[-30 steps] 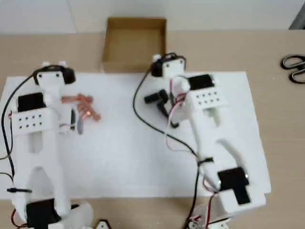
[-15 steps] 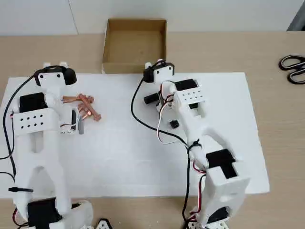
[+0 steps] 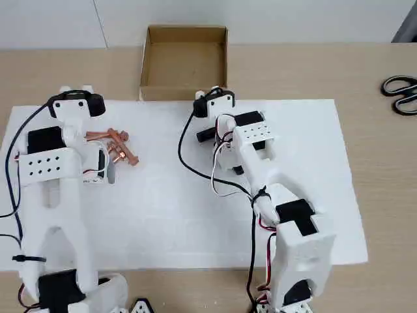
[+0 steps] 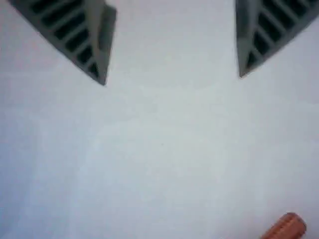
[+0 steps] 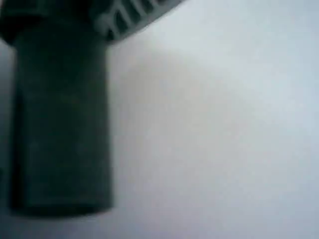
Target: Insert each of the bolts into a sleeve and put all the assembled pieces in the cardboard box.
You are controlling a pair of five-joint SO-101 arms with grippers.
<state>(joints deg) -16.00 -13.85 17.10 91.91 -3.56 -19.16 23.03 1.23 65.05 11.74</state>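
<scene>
Several copper bolts (image 3: 118, 146) lie in a small heap on the white sheet (image 3: 163, 208). My left gripper (image 3: 107, 167) hangs just beside that heap; in the left wrist view it (image 4: 172, 77) is open over bare sheet, with one bolt end (image 4: 286, 229) at the picture's edge. My right gripper (image 3: 215, 135) is near the sheet's far edge, shut on a black sleeve (image 3: 206, 134) that sticks out sideways. Close up, the sleeve (image 5: 60, 124) stands dark under a grey finger (image 5: 134, 15). The cardboard box (image 3: 184, 88) sits beyond the sheet.
A small black piece (image 3: 238, 169) lies on the sheet beside the right arm. Scissors (image 3: 401, 94) rest on the wooden table at the far right. The sheet's middle and near part lie bare between the two arms.
The right arm has swung its lower links to the left and its wrist has shifted slightly left and nearer, the sleeve staying where it lay. The left arm has kept still.
</scene>
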